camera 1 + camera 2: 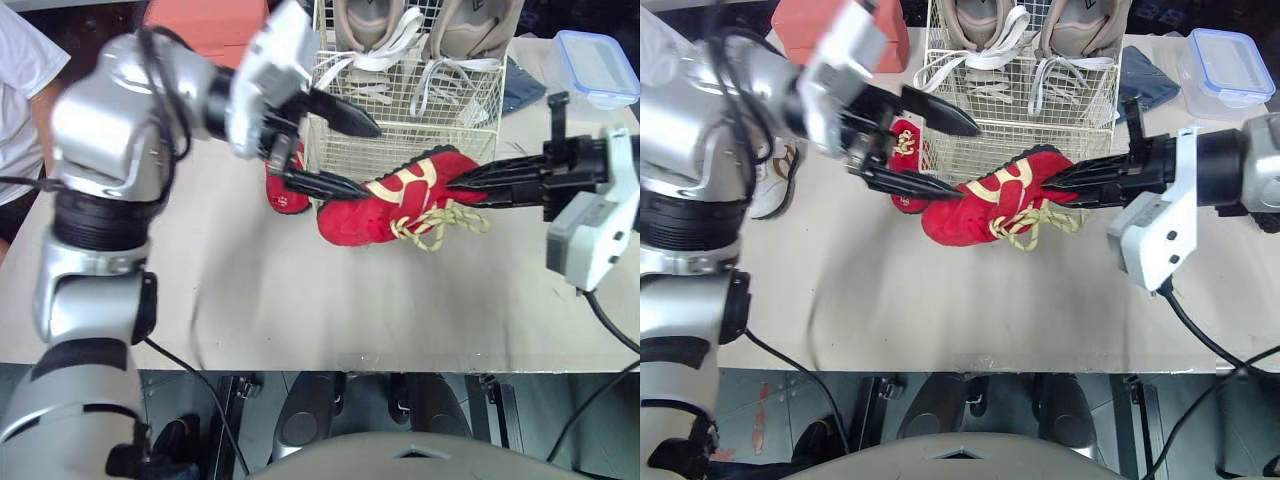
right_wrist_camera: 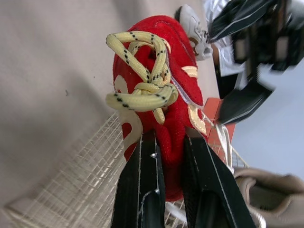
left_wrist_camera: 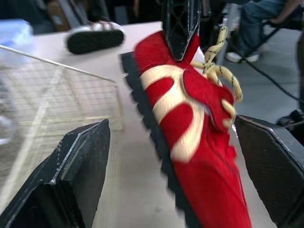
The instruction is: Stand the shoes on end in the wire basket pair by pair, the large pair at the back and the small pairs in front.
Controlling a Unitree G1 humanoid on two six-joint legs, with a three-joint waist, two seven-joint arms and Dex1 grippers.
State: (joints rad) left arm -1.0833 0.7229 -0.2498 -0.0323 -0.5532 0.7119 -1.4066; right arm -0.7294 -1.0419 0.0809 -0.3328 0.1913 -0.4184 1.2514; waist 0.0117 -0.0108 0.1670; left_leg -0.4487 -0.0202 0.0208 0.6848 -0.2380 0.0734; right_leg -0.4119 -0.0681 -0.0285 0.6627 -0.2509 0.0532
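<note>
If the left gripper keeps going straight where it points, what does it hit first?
Probably the red shoe, which lies just ahead between the left gripper's open fingers and is held by the right gripper; exact depth is unclear.

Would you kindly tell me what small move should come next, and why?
Probably close the left gripper on the toe end of the red shoe. The right gripper pinches its heel end, it lies sideways in front of the wire basket, and the left fingers stand open around its toe, so a second grip should help stand it up.
</note>
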